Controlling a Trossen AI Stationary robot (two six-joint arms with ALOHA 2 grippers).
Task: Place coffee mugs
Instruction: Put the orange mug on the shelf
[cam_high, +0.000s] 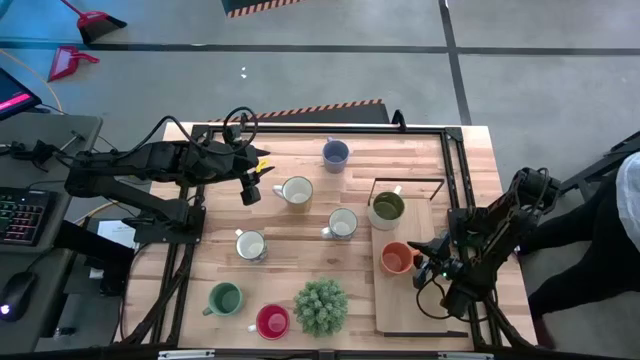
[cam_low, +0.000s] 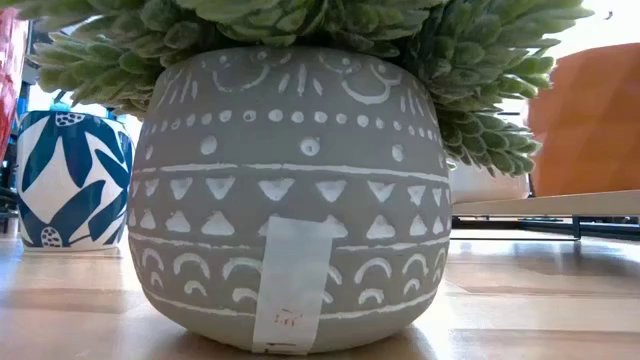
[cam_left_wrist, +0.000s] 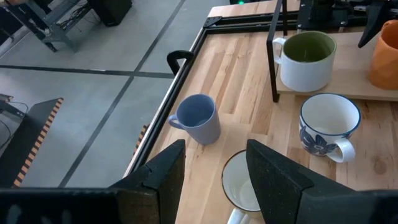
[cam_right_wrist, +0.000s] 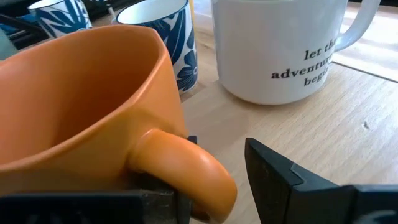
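Note:
An orange mug (cam_high: 397, 258) stands upright on a wooden board (cam_high: 420, 310) at the table's right, beside a white mug with an olive inside (cam_high: 387, 207). My right gripper (cam_right_wrist: 217, 193) is open at the orange mug's right side, its fingers on either side of the handle. My left gripper (cam_left_wrist: 217, 180) hangs open above a white mug (cam_high: 295, 190) at the table's left middle and touches nothing. More mugs stand on the table: blue-grey (cam_high: 335, 153), two white (cam_high: 343, 223) (cam_high: 250, 243), green (cam_high: 225, 298) and red (cam_high: 272, 320). My right gripper has the orange mug's handle (cam_right_wrist: 186, 171) between its two fingers, coming nearly level from the table's right side. A clear gap shows between the handle and one finger (cam_right_wrist: 280, 180). The other finger lies close against the handle; whether it touches, I cannot tell. The mug's base rests on the board.
A spiky green plant in a patterned grey pot (cam_high: 321, 305) stands near the front edge and fills the low view. A black wire frame (cam_high: 405, 182) rises over the board's far end. A black rail (cam_high: 455, 180) runs along the table's right side.

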